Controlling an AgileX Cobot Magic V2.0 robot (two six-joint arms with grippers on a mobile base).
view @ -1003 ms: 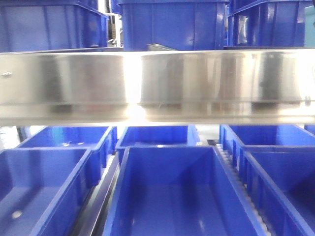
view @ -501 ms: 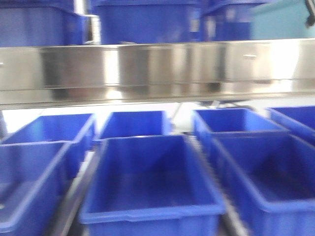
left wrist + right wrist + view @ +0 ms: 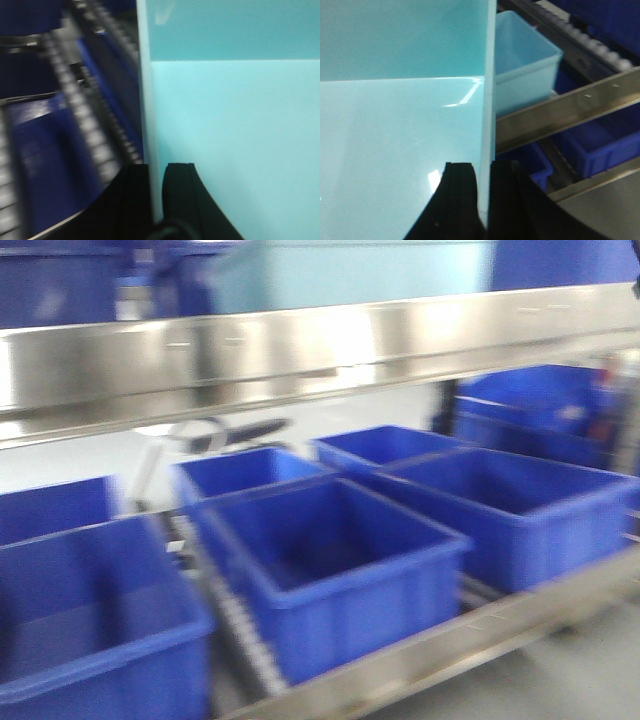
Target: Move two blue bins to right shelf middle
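A pale cyan-blue bin (image 3: 235,130) fills both wrist views. My left gripper (image 3: 156,192) is shut on its left wall, one black finger on each side. My right gripper (image 3: 485,195) is shut on the right wall of the same bin (image 3: 395,140). A second pale blue bin (image 3: 525,60) stands on a shelf level behind a steel rail (image 3: 570,107), just right of the held one. In the front view a pale blue bin (image 3: 350,270) shows above the steel shelf rail (image 3: 300,345); which of the two it is I cannot tell.
Dark royal-blue bins (image 3: 330,570) (image 3: 520,510) (image 3: 90,620) sit in rows on the roller shelf below the rail. Roller tracks (image 3: 85,120) run left of the held bin. More dark blue bins (image 3: 600,140) lie under the rail on the right. The front view is blurred.
The front view has swung: the dark blue bins slid leftward and now sit at an angle. A pale blue bin has come into sight above the steel rail.
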